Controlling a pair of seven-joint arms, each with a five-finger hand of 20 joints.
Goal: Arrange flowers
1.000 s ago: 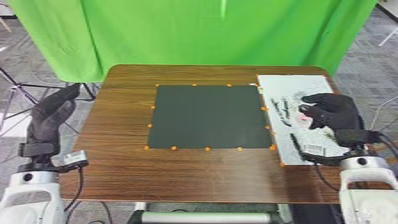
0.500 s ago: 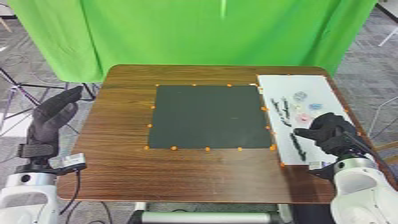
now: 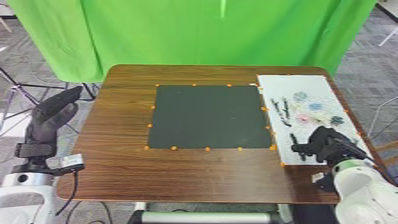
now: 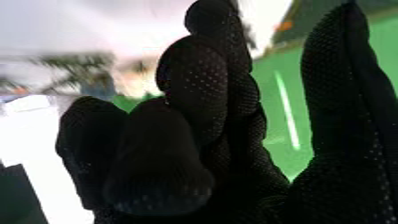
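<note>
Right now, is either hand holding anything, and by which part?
The left hand holds nothing. The right hand is at a dark stem on the white sheet; whether it grips it cannot be told.

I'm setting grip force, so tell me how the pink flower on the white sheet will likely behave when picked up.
The pink flower is probably light, being small beside the right hand. Lying low on the white sheet, it would likelier slide than tip. Its pale, patchy look hints at delicate petals.
</note>
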